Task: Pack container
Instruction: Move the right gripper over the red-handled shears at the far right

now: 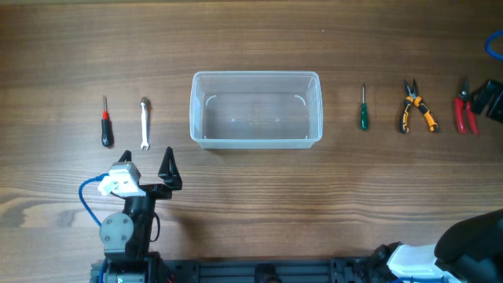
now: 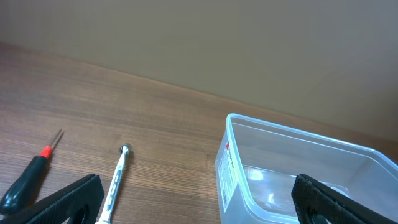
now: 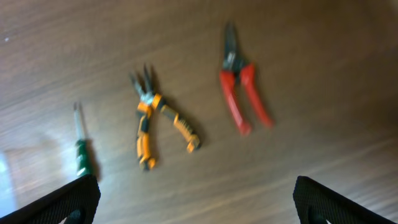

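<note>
The clear plastic container [image 1: 255,75] stands empty at the table's middle; its near corner shows in the left wrist view [image 2: 227,163]. My left gripper [image 1: 148,165] is open and empty, hovering in front of the container's left end, with a silver wrench [image 1: 145,123] just beyond it. In the left wrist view my left gripper [image 2: 196,202] frames the wrench [image 2: 115,179] and the container wall. My right gripper [image 3: 199,205] is open and empty above the table, short of the right-hand tools; in the overhead view it shows at the right edge.
A red-and-black screwdriver [image 1: 105,123] lies left of the wrench. Right of the container lie a green screwdriver [image 1: 363,108], orange pliers [image 1: 416,108] and red cutters [image 1: 465,108]. My right gripper shows at the right edge.
</note>
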You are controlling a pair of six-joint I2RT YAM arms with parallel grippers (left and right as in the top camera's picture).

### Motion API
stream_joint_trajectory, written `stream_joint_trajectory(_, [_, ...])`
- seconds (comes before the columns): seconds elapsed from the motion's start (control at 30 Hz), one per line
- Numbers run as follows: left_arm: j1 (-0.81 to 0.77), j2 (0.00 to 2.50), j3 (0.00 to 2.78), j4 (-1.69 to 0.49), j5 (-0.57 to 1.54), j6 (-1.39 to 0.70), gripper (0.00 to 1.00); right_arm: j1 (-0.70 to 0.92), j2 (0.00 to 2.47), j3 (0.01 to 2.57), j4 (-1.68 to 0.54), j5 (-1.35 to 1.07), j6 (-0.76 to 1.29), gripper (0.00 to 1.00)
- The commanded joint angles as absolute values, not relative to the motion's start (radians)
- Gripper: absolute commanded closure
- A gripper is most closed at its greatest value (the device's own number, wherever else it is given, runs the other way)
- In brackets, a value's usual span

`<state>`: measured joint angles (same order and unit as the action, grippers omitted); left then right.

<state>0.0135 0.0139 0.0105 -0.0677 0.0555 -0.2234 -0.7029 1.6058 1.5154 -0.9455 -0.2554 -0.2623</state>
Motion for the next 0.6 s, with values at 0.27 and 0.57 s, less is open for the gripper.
stream_joint_trajectory(0.27, [0.02,0.008,0.006,-0.073,0.051,-0.233,0.0,-0.67,1.846,1.696,-0.926,-0.102,-0.369,0.0])
stream_joint_trajectory(0.57, [0.02,0.008,0.006,-0.073,0.051,-0.233,0.0,-0.606,2.206,2.182,-1.236,-0.039,-0.38,0.0])
